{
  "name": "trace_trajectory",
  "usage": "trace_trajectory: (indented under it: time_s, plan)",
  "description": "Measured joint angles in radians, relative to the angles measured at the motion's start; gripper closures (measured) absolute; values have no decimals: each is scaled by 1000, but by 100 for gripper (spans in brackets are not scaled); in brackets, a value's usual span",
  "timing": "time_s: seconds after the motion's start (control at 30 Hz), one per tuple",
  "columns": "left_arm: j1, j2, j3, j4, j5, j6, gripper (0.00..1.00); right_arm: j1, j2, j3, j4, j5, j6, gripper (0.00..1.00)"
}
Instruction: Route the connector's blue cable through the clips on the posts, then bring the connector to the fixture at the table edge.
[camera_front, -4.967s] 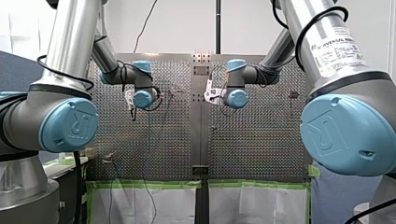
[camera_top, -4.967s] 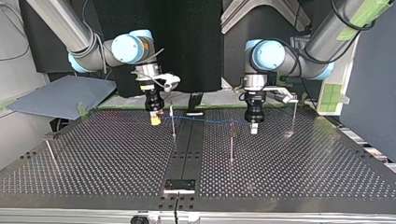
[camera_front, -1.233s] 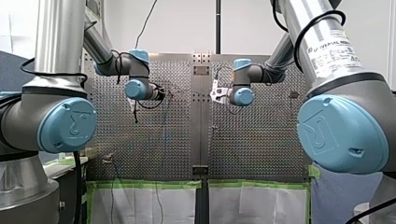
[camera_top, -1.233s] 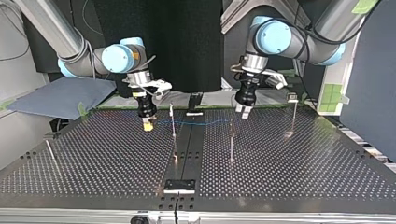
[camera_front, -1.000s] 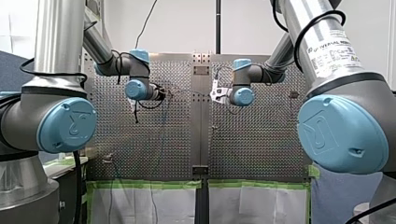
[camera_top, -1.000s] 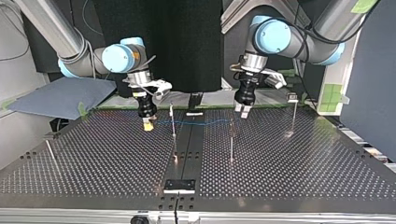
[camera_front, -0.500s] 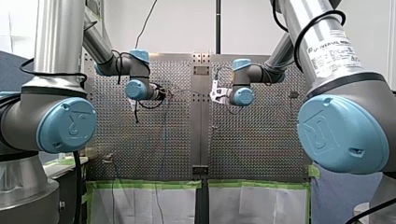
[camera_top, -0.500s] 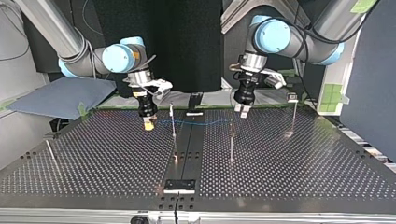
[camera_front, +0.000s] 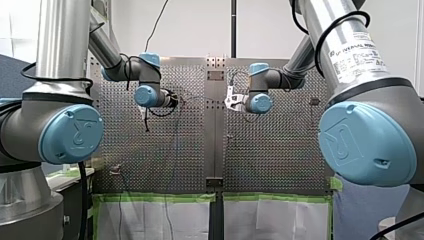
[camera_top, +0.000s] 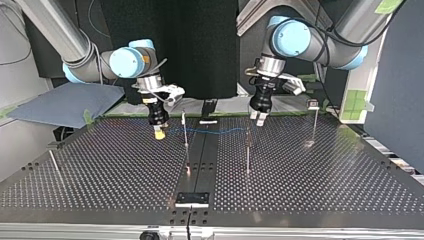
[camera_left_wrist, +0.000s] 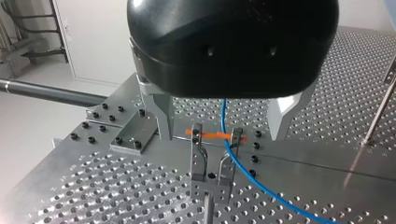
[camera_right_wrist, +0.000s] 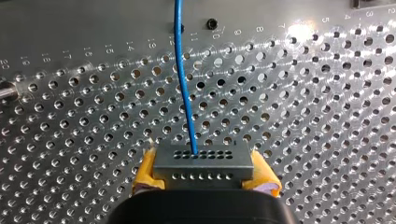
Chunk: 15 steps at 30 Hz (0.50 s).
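My left gripper (camera_top: 257, 117) is off the cable! In the top view, five seconds back it sat low at the line's height. Now it hangs higher and nearer this view's middle, and over the last second it barely drifts. My right gripper (camera_top: 159, 132) has slid a touch toward this view's left and is low over the table (camera_top: 325, 190). The cable (camera_top: 215, 131) runs from it across the middle and ends, as far as I can see, at the post (camera_top: 247, 152) below the left gripper. Earlier it stretched on past that post. It crosses a second post (camera_top: 185, 135) on the way, and I cannot tell whether it is clipped there or only passing behind. The fixture (camera_top: 192, 198) waits at the near edge, well apart from both grippers.

Left wrist view: the fingers (camera_left_wrist: 161, 116) are spread wide and pinch nothing. Just ahead the clip (camera_left_wrist: 211, 179) stands on its post, and the cable brushes one prong. Seated or only leaning? Too close to call.

Right wrist view: the yellow pads (camera_right_wrist: 264, 176) are pressed on the connector (camera_right_wrist: 203, 165), with the cable leaving its face straight ahead.

Front view: my left arm (camera_front: 148, 95) has its wrist higher than five seconds ago, and the fingers are hidden here.

My read is that the left gripper laid the cable at that clip and let go. The worry now is whether it stays put once the right gripper pulls.
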<state>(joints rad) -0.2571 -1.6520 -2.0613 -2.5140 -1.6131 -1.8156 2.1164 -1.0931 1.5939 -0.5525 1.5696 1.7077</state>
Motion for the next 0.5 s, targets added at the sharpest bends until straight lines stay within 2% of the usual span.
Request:
trace_trajectory:
  time_s: [0.27, 0.5]
  plan:
    - [-10, 0, 1, 11, 11, 11, 0, 0, 0, 0, 0, -1, -1, 100]
    - [-29, 0, 10, 14, 67, 27, 0, 0, 1, 1, 3, -2, -2, 100]
